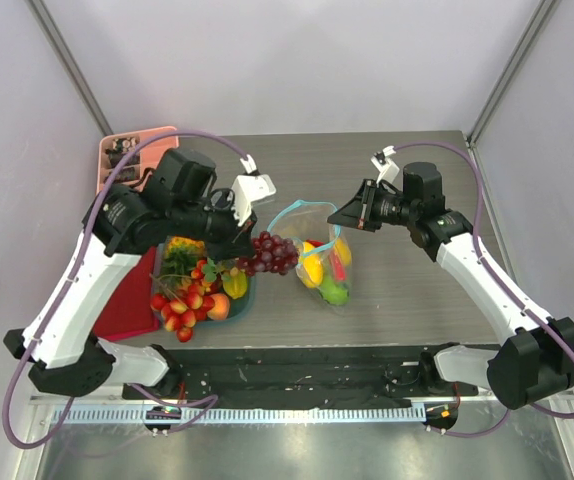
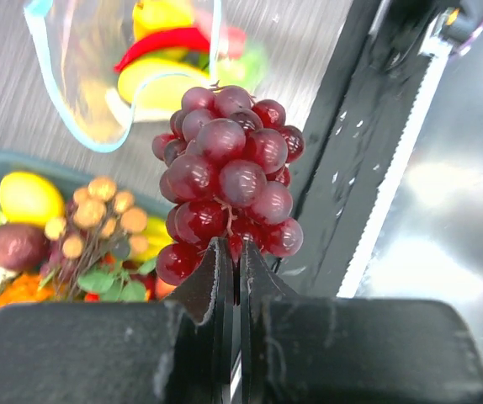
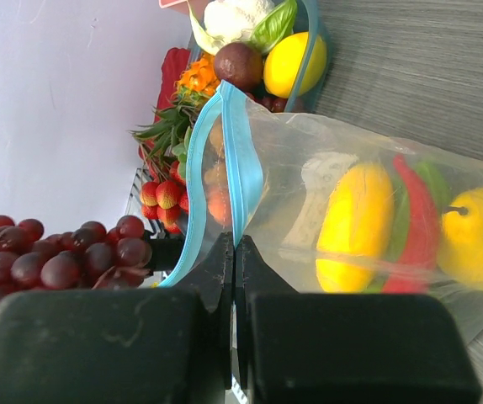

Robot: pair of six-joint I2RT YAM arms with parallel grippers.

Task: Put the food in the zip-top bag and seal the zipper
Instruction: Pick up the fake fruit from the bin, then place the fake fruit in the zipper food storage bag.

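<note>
My left gripper [image 1: 250,262] [image 2: 235,252] is shut on the stem of a purple grape bunch [image 1: 275,252] [image 2: 229,177], which hangs just left of the bag's mouth. The clear zip-top bag [image 1: 319,262] [image 3: 309,168] lies mid-table with its mouth gaping. My right gripper [image 1: 345,215] [image 3: 234,244] is shut on the bag's rim at the teal zipper [image 1: 302,206] [image 3: 243,160] and holds it up. Inside the bag lie a yellow pear, another long yellow fruit, a red chili [image 3: 416,219] and a green piece. More food [image 1: 195,285] fills a teal bowl [image 1: 250,297] to the left.
A pink divided tray [image 1: 109,175] stands at the back left, partly behind my left arm. A dark red cloth [image 1: 127,312] lies under the bowl's left side. The black front rail [image 1: 297,370] runs along the table's near edge.
</note>
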